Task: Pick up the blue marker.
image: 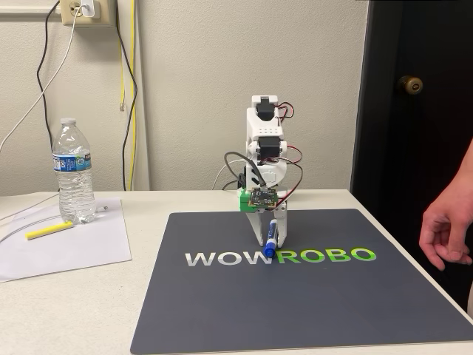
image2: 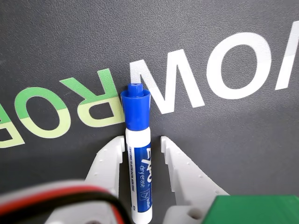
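Observation:
The blue marker (image: 272, 238) is a short white barrel with a blue cap and "Expo" lettering. It lies flat with its cap toward the fixed camera, on the middle of the dark WOWROBO mat (image: 295, 303). My gripper (image: 264, 240) points down at the mat and is open around the marker's barrel. In the wrist view the marker (image2: 138, 158) runs lengthwise between the two white fingers (image2: 108, 161) of the gripper (image2: 140, 140). It lies against the left finger, with a thin gap at the right fingertip. The cap sticks out past the tips, between the green R and the white W.
A water bottle (image: 74, 174) and a yellow highlighter (image: 49, 231) rest on white paper (image: 66, 251) at the left. A person's hand (image: 445, 229) hangs at the right edge beside the mat. A dark door (image: 414, 96) stands behind it, and cables run down the wall.

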You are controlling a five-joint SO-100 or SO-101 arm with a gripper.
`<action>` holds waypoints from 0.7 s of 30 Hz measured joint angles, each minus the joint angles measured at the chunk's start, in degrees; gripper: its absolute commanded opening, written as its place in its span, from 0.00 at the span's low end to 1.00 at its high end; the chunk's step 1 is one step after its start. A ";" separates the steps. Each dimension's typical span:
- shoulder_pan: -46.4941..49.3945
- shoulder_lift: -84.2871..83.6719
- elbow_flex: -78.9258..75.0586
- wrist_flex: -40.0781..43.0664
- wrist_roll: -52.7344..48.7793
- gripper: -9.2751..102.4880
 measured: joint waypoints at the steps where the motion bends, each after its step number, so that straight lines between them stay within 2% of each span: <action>1: 0.00 0.00 -0.09 0.35 -0.18 0.24; 6: 0.09 0.00 -0.26 1.85 -0.62 0.24; 21: -0.18 0.00 -0.26 1.67 -0.62 0.15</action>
